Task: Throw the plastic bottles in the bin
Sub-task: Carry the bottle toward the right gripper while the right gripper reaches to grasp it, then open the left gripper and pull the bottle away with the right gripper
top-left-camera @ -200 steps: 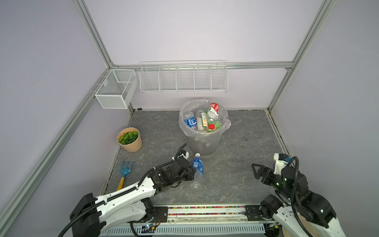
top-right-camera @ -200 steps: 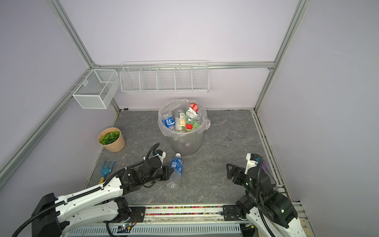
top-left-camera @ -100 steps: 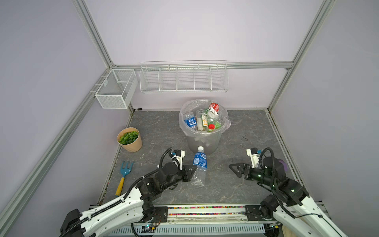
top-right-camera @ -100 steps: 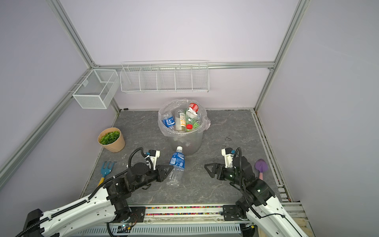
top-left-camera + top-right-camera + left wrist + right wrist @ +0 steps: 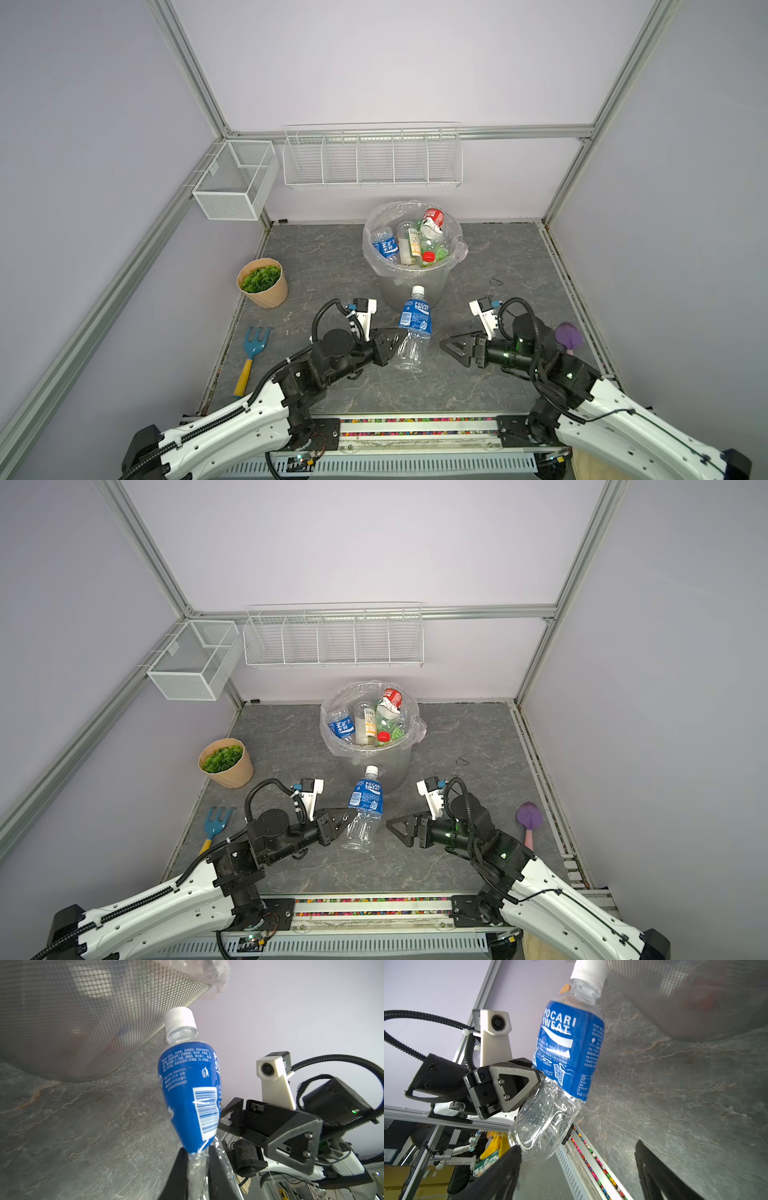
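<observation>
1. The left gripper [image 5: 397, 340] pinches the clear lower body of a blue-labelled bottle [image 5: 415, 320], squeezing it flat between its fingers; the right gripper [image 5: 449, 345] faces it from just beside, jaws spread wide and holding nothing.
2. The bottle leans cap-first toward the bin [image 5: 390, 286], close in front of its wall.
3. Inside the bin lie several other bottles [image 5: 409, 245]; white wire baskets [image 5: 372, 160] hang on the wall behind.

bin [image 5: 436, 286]: 1 | bottle outside bin [image 5: 414, 322]: 1 | bottles in bin [image 5: 386, 246]: at least 4, heap hard to count | wire baskets [image 5: 372, 160]: 2 | plant pot [image 5: 266, 293]: 1 | rake [image 5: 255, 345]: 1 | purple trowel [image 5: 530, 816]: 1
</observation>
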`<control>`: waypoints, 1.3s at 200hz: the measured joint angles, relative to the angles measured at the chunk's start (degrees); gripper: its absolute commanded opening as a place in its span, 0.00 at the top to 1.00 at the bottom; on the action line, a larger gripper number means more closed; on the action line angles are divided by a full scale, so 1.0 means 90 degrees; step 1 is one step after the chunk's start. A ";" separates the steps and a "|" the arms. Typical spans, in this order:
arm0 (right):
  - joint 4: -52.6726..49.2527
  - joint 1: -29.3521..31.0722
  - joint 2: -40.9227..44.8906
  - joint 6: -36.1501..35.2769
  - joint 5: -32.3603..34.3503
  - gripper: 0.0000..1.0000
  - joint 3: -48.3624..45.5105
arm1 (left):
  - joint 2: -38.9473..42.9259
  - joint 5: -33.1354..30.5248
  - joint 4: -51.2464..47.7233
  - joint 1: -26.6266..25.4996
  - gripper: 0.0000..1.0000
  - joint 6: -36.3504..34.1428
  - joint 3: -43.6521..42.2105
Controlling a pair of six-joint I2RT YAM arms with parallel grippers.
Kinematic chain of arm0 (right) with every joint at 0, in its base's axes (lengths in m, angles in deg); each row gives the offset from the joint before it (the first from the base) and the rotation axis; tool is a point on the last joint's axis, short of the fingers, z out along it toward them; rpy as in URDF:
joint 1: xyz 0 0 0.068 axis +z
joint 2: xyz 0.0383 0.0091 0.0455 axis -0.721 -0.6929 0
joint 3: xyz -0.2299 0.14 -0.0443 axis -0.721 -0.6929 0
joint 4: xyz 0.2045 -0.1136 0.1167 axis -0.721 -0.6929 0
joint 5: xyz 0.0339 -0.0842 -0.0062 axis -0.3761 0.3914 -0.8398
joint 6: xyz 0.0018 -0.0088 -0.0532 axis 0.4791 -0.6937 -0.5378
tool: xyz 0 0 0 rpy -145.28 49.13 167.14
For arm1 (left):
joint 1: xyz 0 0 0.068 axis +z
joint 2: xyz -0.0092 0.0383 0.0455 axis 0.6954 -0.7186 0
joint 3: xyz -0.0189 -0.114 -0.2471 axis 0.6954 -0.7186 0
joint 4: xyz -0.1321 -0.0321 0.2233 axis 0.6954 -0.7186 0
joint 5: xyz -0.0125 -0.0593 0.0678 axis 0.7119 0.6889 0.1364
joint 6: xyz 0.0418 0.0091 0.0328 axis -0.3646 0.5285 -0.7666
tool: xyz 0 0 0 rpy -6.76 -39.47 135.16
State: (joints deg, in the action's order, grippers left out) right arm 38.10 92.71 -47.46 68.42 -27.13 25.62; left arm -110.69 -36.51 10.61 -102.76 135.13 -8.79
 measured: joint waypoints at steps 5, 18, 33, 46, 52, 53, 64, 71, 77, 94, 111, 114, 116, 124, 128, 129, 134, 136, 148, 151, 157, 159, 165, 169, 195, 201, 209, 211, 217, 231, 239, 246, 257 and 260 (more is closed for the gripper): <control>0.0066 0.0058 -0.0073 0.0000 0.0007 0.11 0.0000 | -0.0002 0.0015 0.0039 -0.0012 0.85 0.0002 0.0000; 0.0265 0.0226 -0.0248 0.0000 0.0032 0.10 0.0000 | -0.0029 0.0041 0.0172 -0.0034 0.85 0.0002 0.0000; 0.0488 0.0403 -0.0386 -0.0002 0.0073 0.09 0.0000 | -0.0104 0.0068 0.0318 -0.0078 0.86 0.0002 -0.0002; 0.0685 0.0527 -0.0469 -0.0005 0.0095 0.09 0.0002 | -0.0170 0.0085 0.0423 -0.0134 0.86 0.0002 -0.0015; 0.0777 0.0573 -0.0503 -0.0005 0.0104 0.08 0.0002 | -0.0209 0.0087 0.0486 -0.0160 0.86 0.0002 -0.0027; 0.0789 0.0578 -0.0508 -0.0002 0.0104 0.08 0.0002 | -0.0214 0.0087 0.0493 -0.0163 0.86 0.0000 -0.0027; 0.0962 0.0646 -0.0576 -0.0005 0.0124 0.07 0.0002 | -0.0323 0.0126 0.0600 -0.0209 0.86 0.0002 -0.0032; 0.1078 0.0687 -0.0624 -0.0002 0.0148 0.07 0.0002 | -0.0396 0.0141 0.0658 -0.0236 0.86 0.0002 -0.0032; 0.1168 0.0716 -0.0665 -0.0005 0.0151 0.06 0.0002 | -0.0454 0.0163 0.0702 -0.0253 0.86 0.0002 -0.0032; 0.1377 0.0797 -0.0784 -0.0005 0.0192 0.04 0.0005 | -0.0571 0.0182 0.0840 -0.0306 0.86 0.0002 -0.0032; 0.1545 0.0865 -0.0913 -0.0002 0.0202 0.02 0.0017 | -0.0614 0.0189 0.0962 -0.0335 0.86 0.0002 -0.0032; 0.1581 0.0882 -0.0935 -0.0002 0.0209 0.02 0.0019 | -0.0617 0.0189 0.0984 -0.0345 0.86 0.0002 -0.0032; 0.1596 0.0889 -0.0945 0.0000 0.0211 0.01 0.0022 | -0.0617 0.0189 0.0991 -0.0345 0.86 0.0002 -0.0032; 0.1681 0.0923 -0.0986 0.0000 0.0216 0.00 0.0027 | -0.0617 0.0194 0.1022 -0.0352 0.86 0.0002 -0.0032; 0.1734 0.0937 -0.1001 -0.0002 0.0219 0.01 0.0027 | -0.0614 0.0194 0.1042 -0.0357 0.86 0.0002 -0.0032; 0.1741 0.0940 -0.1003 0.0000 0.0221 0.02 0.0027 | -0.0614 0.0194 0.1044 -0.0357 0.86 0.0002 -0.0032; 0.1795 0.0959 -0.1015 0.0000 0.0226 0.03 0.0027 | -0.0614 0.0197 0.1061 -0.0357 0.86 0.0002 -0.0032; 0.1807 0.0964 -0.1018 -0.0002 0.0236 0.04 0.0027 | -0.0614 0.0194 0.1071 -0.0357 0.86 0.0002 -0.0032; 0.1902 0.0981 -0.1022 0.0015 0.0279 0.09 0.0027 | -0.0605 0.0194 0.1120 -0.0357 0.86 0.0002 -0.0032; 0.1928 0.0986 -0.1022 0.0034 0.0296 0.11 0.0027 | -0.0602 0.0197 0.1134 -0.0357 0.86 0.0002 -0.0032; 0.1974 0.0993 -0.1022 0.0044 0.0333 0.14 0.0027 | -0.0595 0.0197 0.1168 -0.0357 0.86 0.0002 -0.0032; 0.1989 0.0993 -0.1022 0.0063 0.0345 0.15 0.0027 | -0.0590 0.0199 0.1178 -0.0357 0.86 0.0002 -0.0032; 0.2035 0.1005 -0.1022 0.0083 0.0379 0.18 0.0027 | -0.0580 0.0199 0.1209 -0.0357 0.86 0.0002 -0.0032; 0.2062 0.1008 -0.1022 0.0053 0.0386 0.20 0.0027 | -0.0578 0.0197 0.1231 -0.0357 0.86 0.0002 -0.0032; 0.2215 0.1020 -0.1018 0.0083 0.0515 0.31 0.0027 | -0.0563 0.0202 0.1353 -0.0384 0.86 0.0002 -0.0034; 0.2229 0.1022 -0.1013 0.0090 0.0542 0.33 0.0027 | -0.0563 0.0204 0.1367 -0.0389 0.86 0.0002 -0.0034; 0.2259 0.1025 -0.1003 0.0087 0.0576 0.36 0.0027 | -0.0563 0.0223 0.1384 -0.0398 0.86 0.0002 -0.0034; 0.2273 0.1027 -0.1001 0.0092 0.0583 0.37 0.0027 | -0.0563 0.0226 0.1387 -0.0398 0.86 0.0002 -0.0032; 0.2290 0.1030 -0.0991 0.0090 0.0614 0.40 0.0027 | -0.0563 0.0236 0.1394 -0.0403 0.86 0.0002 -0.0032; 0.2353 0.1047 -0.0959 0.0102 0.0678 0.49 0.0027 | -0.0563 0.0260 0.1399 -0.0403 0.86 0.0000 -0.0032; 0.2387 0.1052 -0.0940 0.0092 0.0692 0.54 0.0027 | -0.0563 0.0279 0.1401 -0.0403 0.86 0.0000 -0.0032; 0.2416 0.1054 -0.0928 0.0087 0.0721 0.61 0.0032 | -0.0563 0.0299 0.1399 -0.0403 0.86 0.0000 -0.0032; 0.2441 0.1049 -0.0918 0.0087 0.0784 0.72 0.0032 | -0.0556 0.0333 0.1411 -0.0413 0.86 -0.0010 -0.0032; 0.2433 0.1047 -0.0918 0.0078 0.0811 0.74 0.0034 | -0.0554 0.0345 0.1411 -0.0415 0.86 -0.0022 -0.0034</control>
State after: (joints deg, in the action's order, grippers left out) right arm 60.00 102.13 -55.73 69.12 -19.83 25.92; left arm -115.67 -33.41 23.31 -106.50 134.93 -9.09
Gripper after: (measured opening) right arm 0.357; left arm 0.143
